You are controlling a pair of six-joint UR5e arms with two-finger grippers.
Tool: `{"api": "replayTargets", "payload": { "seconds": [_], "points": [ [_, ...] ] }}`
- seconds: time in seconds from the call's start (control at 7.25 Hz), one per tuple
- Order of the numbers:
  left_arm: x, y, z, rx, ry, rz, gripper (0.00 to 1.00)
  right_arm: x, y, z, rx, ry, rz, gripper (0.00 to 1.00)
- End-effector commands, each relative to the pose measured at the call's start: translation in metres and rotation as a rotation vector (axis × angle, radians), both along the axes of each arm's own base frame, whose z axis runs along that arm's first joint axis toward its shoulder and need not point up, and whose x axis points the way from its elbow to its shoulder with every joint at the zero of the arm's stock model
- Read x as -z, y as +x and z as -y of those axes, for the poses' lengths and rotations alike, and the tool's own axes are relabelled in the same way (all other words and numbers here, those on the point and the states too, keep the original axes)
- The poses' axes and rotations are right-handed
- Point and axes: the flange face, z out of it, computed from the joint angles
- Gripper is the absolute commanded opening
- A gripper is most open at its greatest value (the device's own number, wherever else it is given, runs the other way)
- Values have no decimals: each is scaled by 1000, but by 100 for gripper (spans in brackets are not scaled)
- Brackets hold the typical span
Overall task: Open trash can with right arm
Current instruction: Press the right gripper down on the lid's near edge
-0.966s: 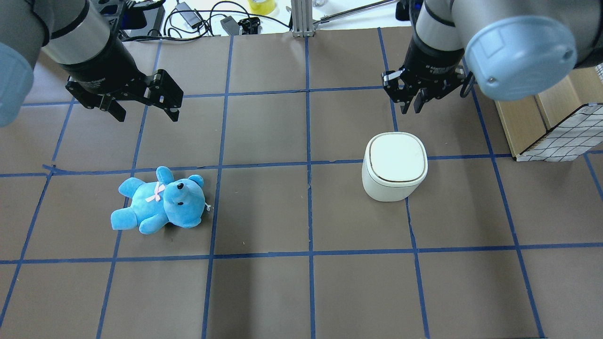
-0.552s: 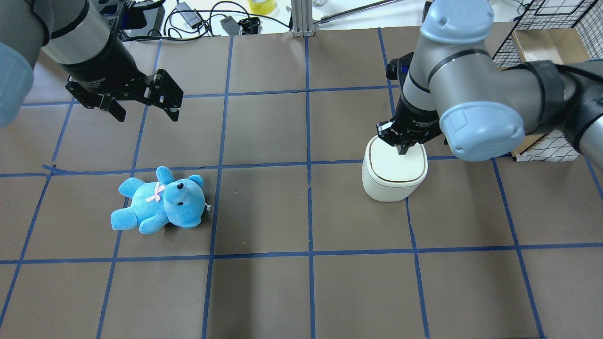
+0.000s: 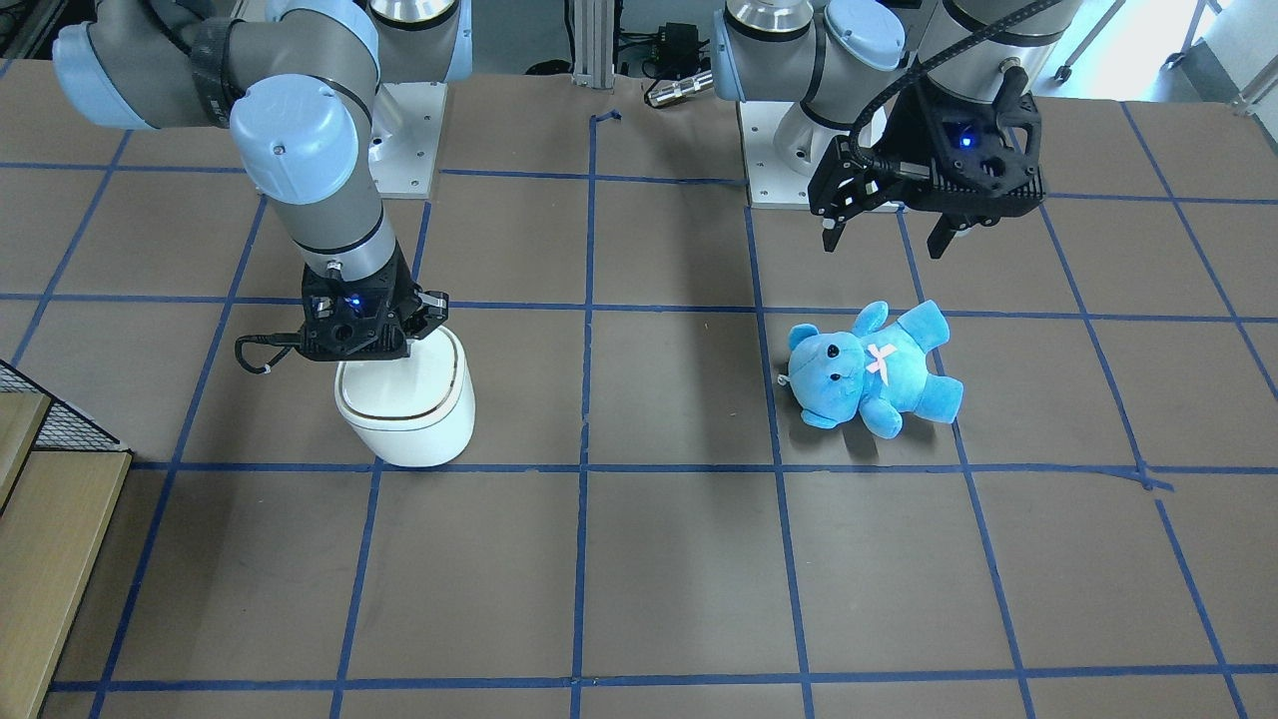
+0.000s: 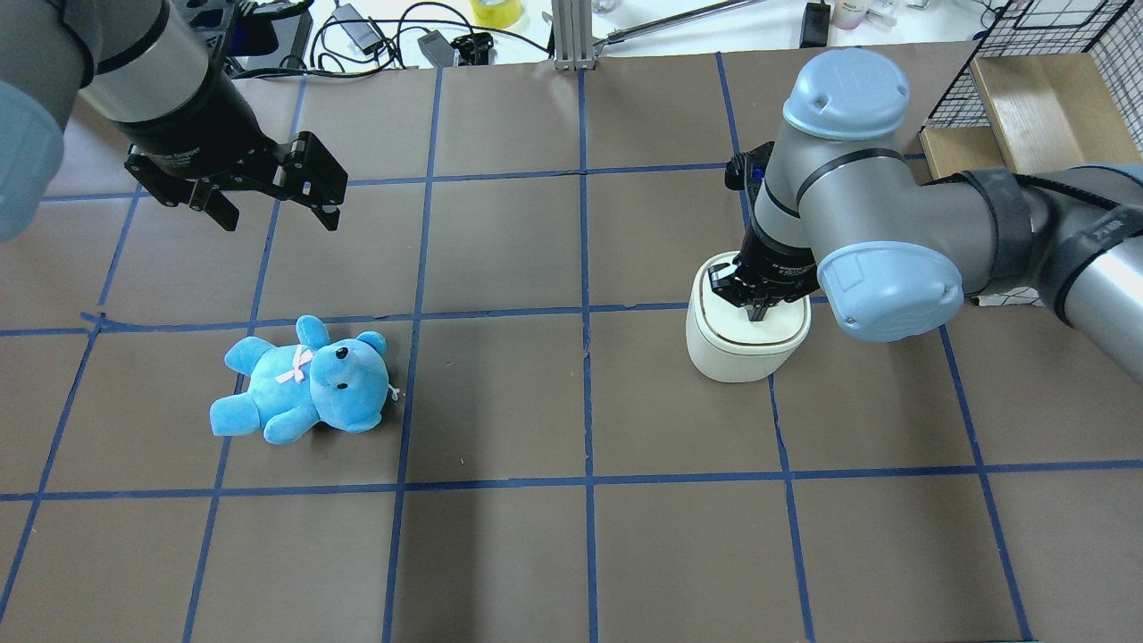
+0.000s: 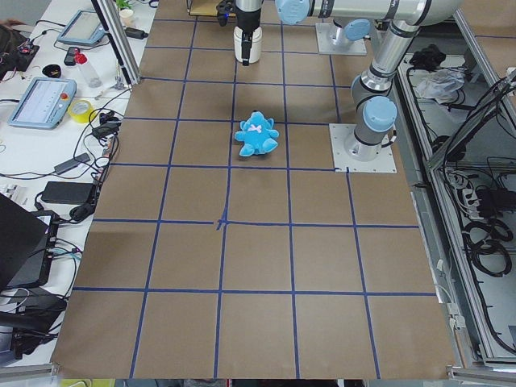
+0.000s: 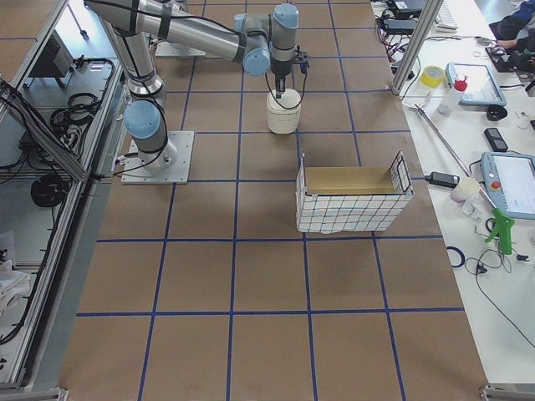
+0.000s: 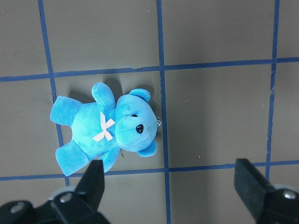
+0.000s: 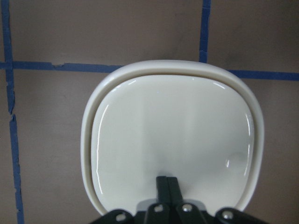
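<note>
The white trash can (image 4: 746, 355) stands right of the table's middle, and its lid (image 8: 173, 126) is flat and closed. My right gripper (image 4: 757, 313) is shut and empty. It points straight down, with its tips (image 8: 167, 183) on the lid near the edge. The can also shows in the front-facing view (image 3: 409, 424) and the right side view (image 6: 283, 119). My left gripper (image 4: 279, 219) is open and empty. It hangs high above the table, beyond the blue teddy (image 4: 304, 386), far from the can.
The blue teddy (image 7: 107, 128) lies on its back left of the middle. A wire basket with a wooden bottom (image 4: 1027, 89) stands at the right back. Cables and gear (image 4: 375, 36) lie along the far edge.
My right arm has swung in from beyond the can and come down, bringing its shut gripper onto the lid. The left arm and the teddy have not moved.
</note>
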Motion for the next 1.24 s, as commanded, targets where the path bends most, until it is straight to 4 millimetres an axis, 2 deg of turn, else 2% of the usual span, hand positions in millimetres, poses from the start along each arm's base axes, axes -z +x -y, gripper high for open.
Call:
{"api": "replayTargets", "payload": {
  "seconds": [0.0,0.69,0.83,0.97,1.1],
  "points": [
    [0,0,0,0,0,0,100,2,0,4,-3,-4,-8,0],
    [0,0,0,0,0,0,100,6,0,2,-1,6,0,0],
    [0,0,0,0,0,0,100,-6,0,7,9,-24,-5,1],
    [0,0,0,0,0,0,100,-29,0,16,14,-91,-2,81],
    [0,0,0,0,0,0,100,-64,4,21,13,-160,17,100]
  ]
}}
